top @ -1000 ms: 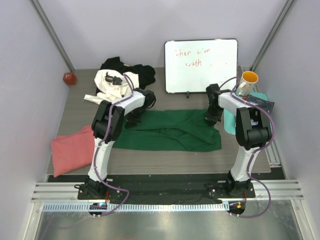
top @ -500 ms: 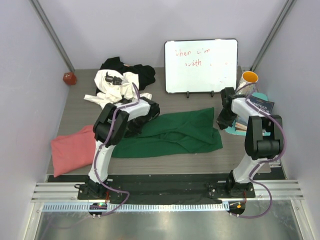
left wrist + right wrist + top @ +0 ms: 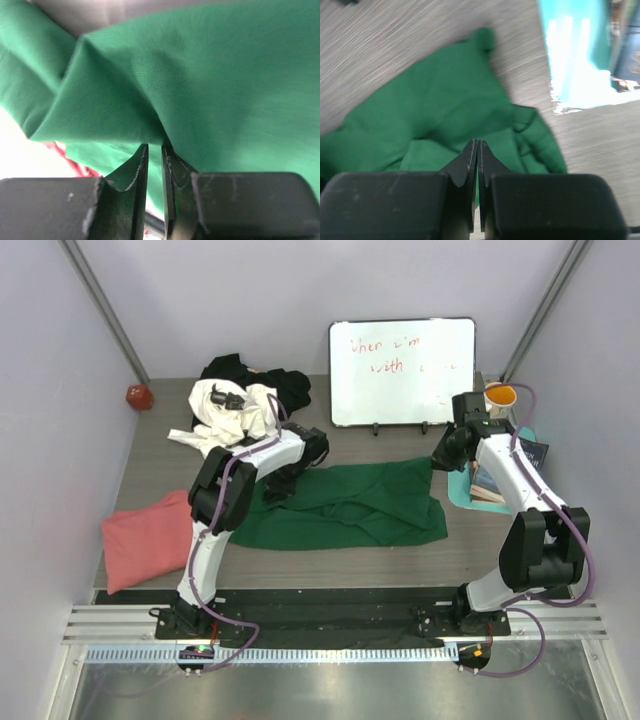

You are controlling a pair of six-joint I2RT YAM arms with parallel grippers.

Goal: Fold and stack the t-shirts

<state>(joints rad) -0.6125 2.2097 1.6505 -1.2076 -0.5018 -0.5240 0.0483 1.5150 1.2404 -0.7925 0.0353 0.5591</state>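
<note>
Left wrist view.
- Left claw point(image 3: 154, 146): fingers a narrow slit apart. The tips sit right at a raised fold of the dark green t-shirt point(image 3: 225, 75), whose cloth fills almost the whole view.

Right wrist view (blurred).
- Right claw point(image 3: 477, 142): fingers pressed together, nothing seen between them. It hangs above the rumpled end of the dark green t-shirt point(image 3: 445, 100).
- Teal mat point(image 3: 575, 55): lies just beyond that end of the shirt.

Top external view.
- Left claw point(image 3: 272, 490): over the left end of the dark green t-shirt point(image 3: 350, 505).
- Right claw point(image 3: 440, 458): at the shirt's far right corner.
- Dark green t-shirt: spread crosswise in the middle of the counter point(image 3: 330, 565), loosely doubled and creased. Its right end is near the teal mat point(image 3: 462, 485).
- Salmon pink t-shirt point(image 3: 145, 540): a flat, roughly square bundle at the counter's near left corner, well apart from the green one.
- White t-shirt point(image 3: 225, 415): crumpled in a heap towards the far left.
- Black t-shirt point(image 3: 285, 385): crumpled in the same heap, touching the white one on its far side.
- Red ball point(image 3: 138, 396): at the far left corner, just beside the heap.
- Whiteboard point(image 3: 402, 370): propped upright at the far edge, right of centre, with red handwriting.
- Mug point(image 3: 498, 398): orange-yellow inside, at the far right corner.
- Teal mat: along the right edge.
</note>
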